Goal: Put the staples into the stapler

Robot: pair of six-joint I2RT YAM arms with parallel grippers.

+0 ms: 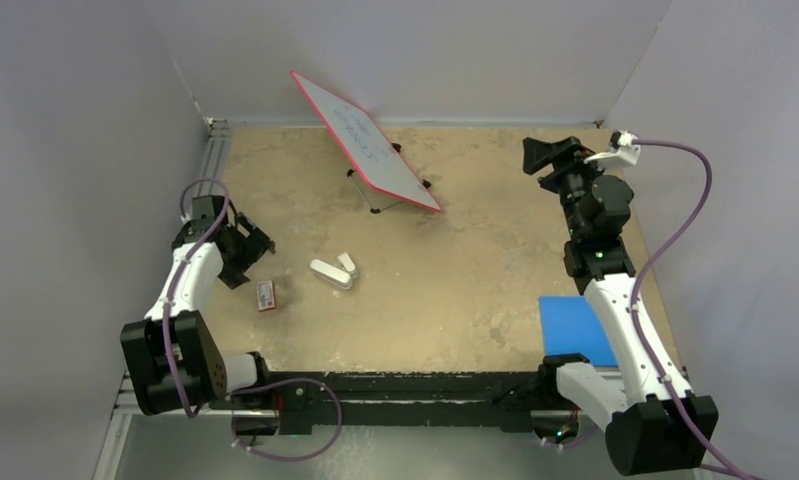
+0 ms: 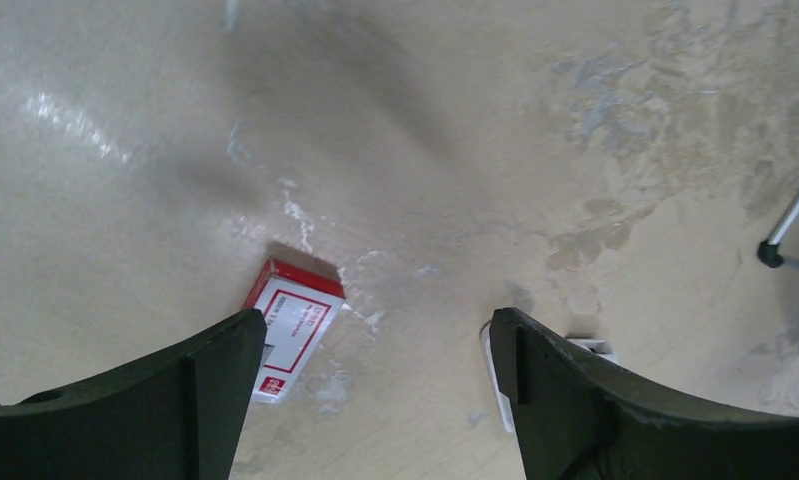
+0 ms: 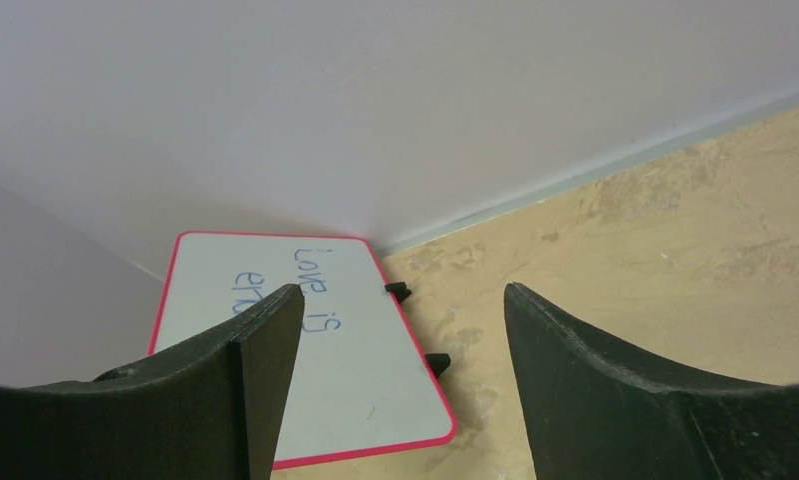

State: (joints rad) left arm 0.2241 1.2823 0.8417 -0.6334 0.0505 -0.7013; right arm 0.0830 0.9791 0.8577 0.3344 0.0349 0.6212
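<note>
Staples (image 1: 266, 296) first: the little red-and-white box lies flat on the table (image 1: 455, 300), near the left front, just beside my left gripper (image 1: 253, 258); the stapler (image 1: 333, 271) sits a little to its right, apart from it, near the middle of the table; from the top view it reads as two white arms lying at an angle, though I cannot tell whether its tray is open; in the left wrist view the box (image 2: 293, 325) shows by the inside edge of the left finger (image 2: 205, 400), and a sliver of the stapler (image 2: 495, 380) peeks out beside the other one; the left gripper (image 2: 375, 335) hovers over the bare table with its jaws spread wide and nothing between them; the right gripper (image 1: 540, 155) is far off at the back right, raised, its jaws also wide and empty, looking across at the whiteboard (image 3: 315, 380); so I judge we are at the very start, the reach for the box, nothing loaded yet; the next move, I reckon, calls for shifting the left gripper over so the box sits squarely between the fingers, then dropping low, because it is thin and flat to the surface; a shallow bite could skid it away; the right arm will have to come across to steady the stapler.
</note>
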